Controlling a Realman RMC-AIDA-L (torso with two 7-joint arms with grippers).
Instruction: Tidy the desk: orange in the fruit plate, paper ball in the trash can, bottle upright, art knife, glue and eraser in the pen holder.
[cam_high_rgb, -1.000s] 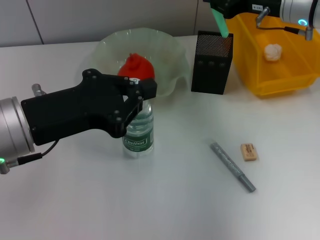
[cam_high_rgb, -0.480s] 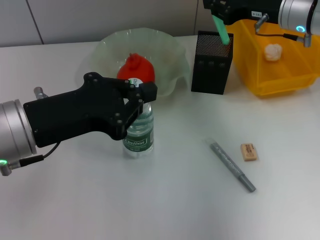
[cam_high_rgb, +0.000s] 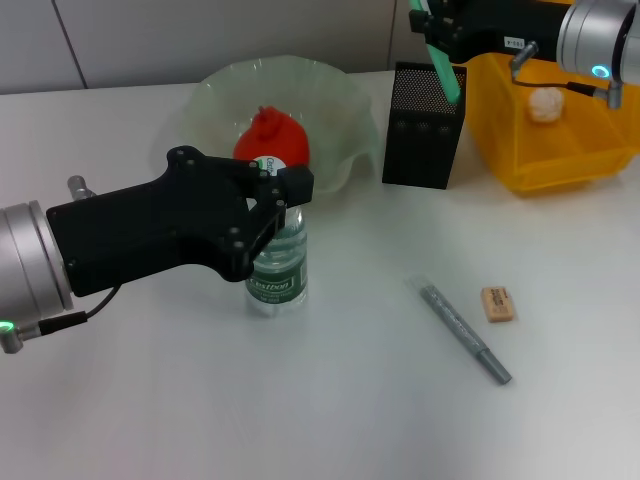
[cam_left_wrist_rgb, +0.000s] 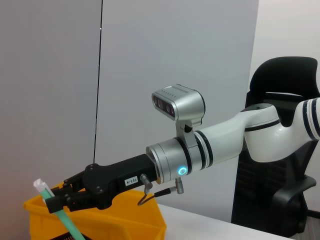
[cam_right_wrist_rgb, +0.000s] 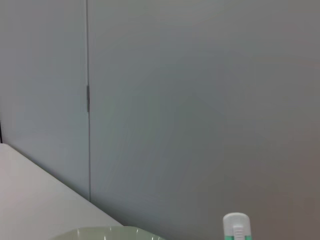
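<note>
The right pincer pinches a green stick, likely the glue, slanted with its lower end at the pen holder mouth directly below; it needs to be lowered and released. The left pincer is shut and empty near the upright bottle.

Bright even overhead light, soft faint shadows, sharp focus, no glare
</note>
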